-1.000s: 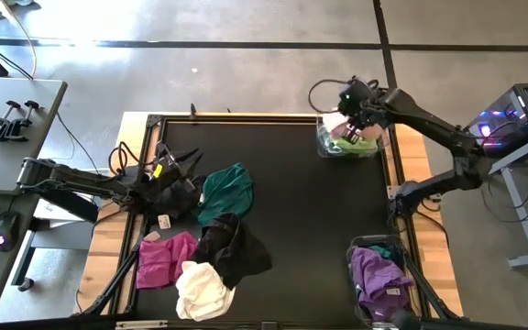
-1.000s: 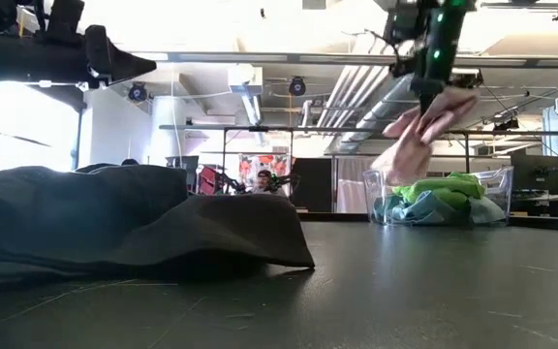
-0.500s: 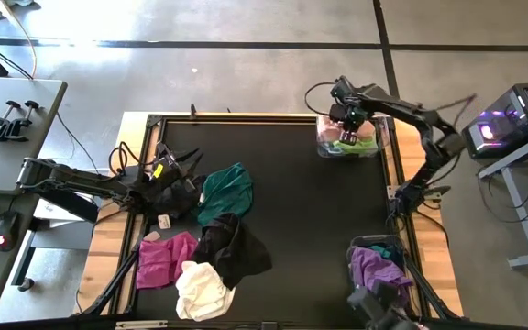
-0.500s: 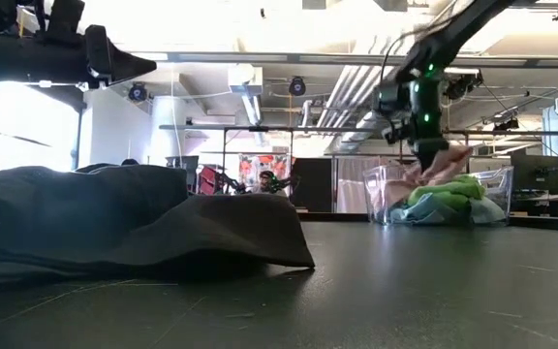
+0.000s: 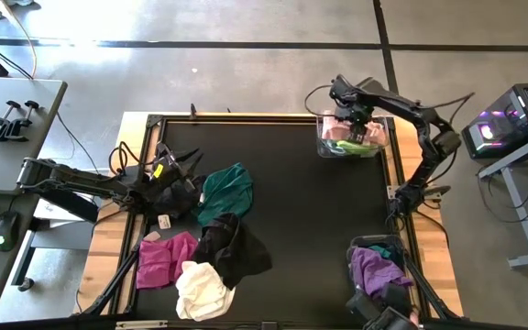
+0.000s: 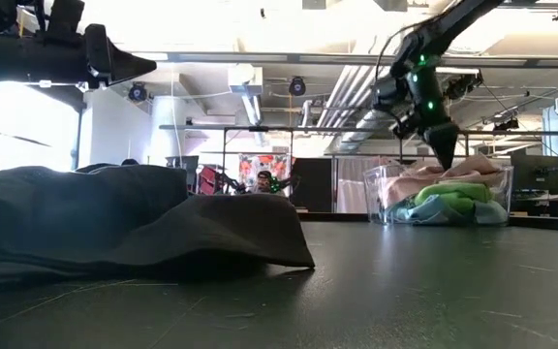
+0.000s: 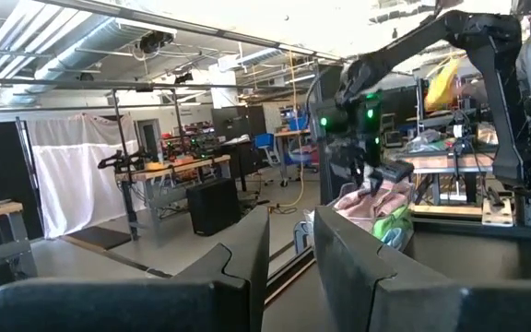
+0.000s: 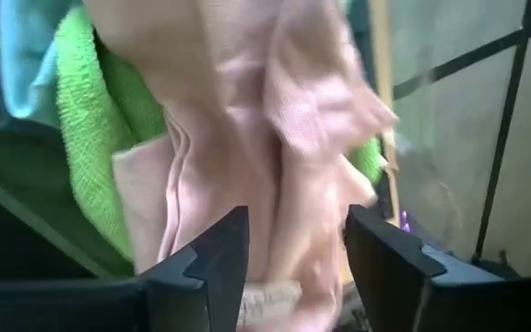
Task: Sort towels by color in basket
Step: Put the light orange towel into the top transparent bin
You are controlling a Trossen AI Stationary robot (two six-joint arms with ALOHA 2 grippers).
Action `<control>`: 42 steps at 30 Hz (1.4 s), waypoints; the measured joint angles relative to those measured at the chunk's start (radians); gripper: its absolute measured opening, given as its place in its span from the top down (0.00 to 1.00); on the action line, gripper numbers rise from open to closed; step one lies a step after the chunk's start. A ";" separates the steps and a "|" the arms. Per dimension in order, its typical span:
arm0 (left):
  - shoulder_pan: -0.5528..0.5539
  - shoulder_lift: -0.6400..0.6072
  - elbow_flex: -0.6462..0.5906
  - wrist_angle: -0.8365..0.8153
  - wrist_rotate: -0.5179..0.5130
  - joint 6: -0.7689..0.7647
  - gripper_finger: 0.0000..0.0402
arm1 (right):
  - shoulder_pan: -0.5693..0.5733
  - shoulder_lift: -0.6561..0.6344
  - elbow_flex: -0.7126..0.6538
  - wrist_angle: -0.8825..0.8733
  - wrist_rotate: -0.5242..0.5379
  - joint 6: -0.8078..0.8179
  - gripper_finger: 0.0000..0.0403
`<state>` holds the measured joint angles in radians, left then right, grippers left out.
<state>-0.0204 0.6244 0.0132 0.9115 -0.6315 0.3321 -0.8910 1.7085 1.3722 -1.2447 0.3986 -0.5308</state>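
At the table's far right corner stands a clear basket (image 5: pixel 324 147) with lime green (image 6: pixel 449 191) and pale blue (image 6: pixel 424 208) towels in it. A peach-pink towel (image 5: pixel 342 131) (image 6: pixel 473 167) lies on top of them. My right gripper (image 5: pixel 354 117) (image 6: pixel 449 160) points steeply down over it, open, its fingers on either side of the pink cloth (image 8: pixel 247 138). My left gripper (image 5: pixel 191 170) (image 7: pixel 290 249) waits open at the table's left, beside a teal towel (image 5: pixel 227 188), with nothing between its fingers. My right gripper comes at the peach-pink towel from above with its fingers (image 8: pixel 215 263) apart. The cloth's folds (image 8: pixel 284 184) show in the gap. Whether the fingertips touch it, I cannot tell. The towel rests on the pile in the basket.
Black (image 5: pixel 232 247), magenta (image 5: pixel 165 258) and cream (image 5: pixel 202 289) towels lie at the near left, and a dark cloth (image 6: pixel 114 223) fills the low view's left. A second basket (image 5: pixel 356 249) with a purple towel (image 5: pixel 379 273) stands at the near right. The table's middle is bare mat.
My right gripper has come down over the clear basket with the peach-pink towel, tipping more steeply downward, and has opened. The towel, which hung below the fingers above the basket, now lies on the green and blue towels inside it.
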 joint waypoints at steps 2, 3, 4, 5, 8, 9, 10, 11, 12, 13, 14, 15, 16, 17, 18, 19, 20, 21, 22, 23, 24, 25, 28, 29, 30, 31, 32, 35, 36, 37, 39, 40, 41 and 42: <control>0.000 0.000 0.000 -0.002 0.000 -0.009 0.81 | 0.001 -0.019 0.034 -0.025 -0.011 0.034 0.58; 0.000 0.000 0.000 -0.005 0.000 -0.014 0.81 | 0.001 -0.029 0.047 -0.031 -0.017 0.053 0.58; 0.000 0.000 0.000 -0.008 0.000 -0.016 0.81 | -0.002 -0.037 0.057 -0.033 -0.022 0.074 0.59; 0.000 0.000 0.000 -0.010 0.000 -0.016 0.81 | -0.008 -0.043 0.066 -0.036 -0.031 0.095 0.61; 0.000 0.000 0.000 -0.011 0.000 -0.016 0.81 | -0.040 -0.047 0.067 -0.038 -0.059 0.157 0.67; 0.000 0.000 0.000 -0.011 0.000 -0.016 0.81 | -0.053 -0.047 0.058 -0.022 -0.076 0.176 0.70; 0.000 0.000 0.000 -0.011 0.000 -0.016 0.81 | -0.064 -0.047 0.043 0.002 -0.093 0.194 0.74; 0.000 0.000 0.000 -0.011 0.000 -0.016 0.81 | -0.074 -0.047 0.024 0.031 -0.109 0.210 0.77; 0.000 0.000 0.000 -0.011 0.000 -0.016 0.81 | -0.083 -0.046 0.004 0.063 -0.122 0.220 0.81; 0.000 0.000 0.000 -0.011 0.000 -0.016 0.81 | -0.089 -0.046 -0.015 0.092 -0.141 0.226 0.85; 0.000 0.000 0.000 -0.011 0.000 -0.016 0.81 | -0.092 -0.046 -0.035 0.119 -0.164 0.234 0.89; 0.000 0.000 0.000 -0.011 0.000 -0.016 0.81 | -0.093 -0.046 -0.056 0.145 -0.189 0.240 0.93; 0.000 0.000 0.000 -0.011 0.000 -0.016 0.81 | -0.093 -0.046 -0.076 0.170 -0.217 0.243 0.96; 0.000 0.000 0.000 -0.011 0.000 -0.016 0.81 | -0.092 -0.046 -0.095 0.194 -0.245 0.243 0.98; 0.000 0.000 0.000 -0.011 0.000 -0.016 0.81 | -0.090 -0.046 -0.111 0.215 -0.266 0.243 0.99; 0.000 0.000 0.000 -0.011 0.000 -0.016 0.81 | -0.089 -0.046 -0.124 0.234 -0.280 0.245 0.98; 0.000 0.000 0.000 -0.010 0.000 -0.015 0.81 | -0.088 -0.046 -0.135 0.249 -0.289 0.255 0.96; 0.000 0.000 0.000 -0.010 0.000 -0.015 0.81 | -0.087 -0.046 -0.144 0.260 -0.295 0.266 0.95; 0.000 0.000 0.000 -0.010 0.000 -0.015 0.81 | -0.087 -0.046 -0.149 0.262 -0.296 0.271 0.93; 0.000 0.000 0.000 -0.010 0.000 -0.015 0.81 | -0.087 -0.046 -0.150 0.263 -0.295 0.270 0.92; 0.000 0.000 0.000 -0.010 0.000 -0.015 0.81 | -0.087 -0.046 -0.150 0.265 -0.293 0.269 0.91; 0.000 0.000 0.000 -0.010 0.000 -0.015 0.81 | -0.084 -0.046 -0.148 0.261 -0.291 0.269 0.90; 0.000 0.000 0.000 -0.017 0.000 -0.015 0.81 | -0.083 -0.046 -0.120 0.222 -0.295 0.281 0.85; 0.000 0.000 0.000 -0.016 0.000 -0.015 0.81 | -0.083 -0.046 -0.105 0.205 -0.300 0.291 0.83; 0.000 0.000 0.000 -0.016 0.000 -0.015 0.81 | -0.082 -0.046 -0.092 0.184 -0.303 0.299 0.81; 0.000 0.000 0.000 -0.016 0.000 -0.015 0.81 | -0.081 -0.046 -0.080 0.159 -0.303 0.308 0.80; 0.000 0.000 0.000 -0.017 0.000 -0.015 0.81 | -0.079 -0.048 -0.070 0.135 -0.303 0.313 0.78; 0.000 0.000 0.000 -0.017 0.000 -0.015 0.81 | -0.077 -0.070 -0.050 0.083 -0.298 0.323 0.74; 0.000 0.000 0.000 -0.017 0.000 -0.015 0.81 | -0.077 -0.082 -0.050 0.076 -0.293 0.342 0.74; 0.000 0.000 0.000 -0.017 0.000 -0.015 0.81 | -0.077 -0.093 -0.050 0.071 -0.287 0.362 0.73; 0.000 0.000 0.000 -0.017 0.000 -0.015 0.81 | -0.077 -0.117 -0.055 0.069 -0.273 0.404 0.73; 0.000 0.000 0.000 -0.017 0.000 -0.015 0.81 | -0.077 -0.131 -0.061 0.064 -0.261 0.424 0.73; 0.000 0.000 0.000 -0.017 0.000 -0.015 0.81 | -0.077 -0.142 -0.068 0.057 -0.247 0.441 0.73; 0.000 0.000 0.000 -0.017 0.000 -0.015 0.81 | -0.077 -0.149 -0.079 0.056 -0.241 0.455 0.73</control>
<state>-0.0200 0.6243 0.0132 0.8944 -0.6315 0.3168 -0.9680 1.5597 1.2934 -1.1889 0.1578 -0.0761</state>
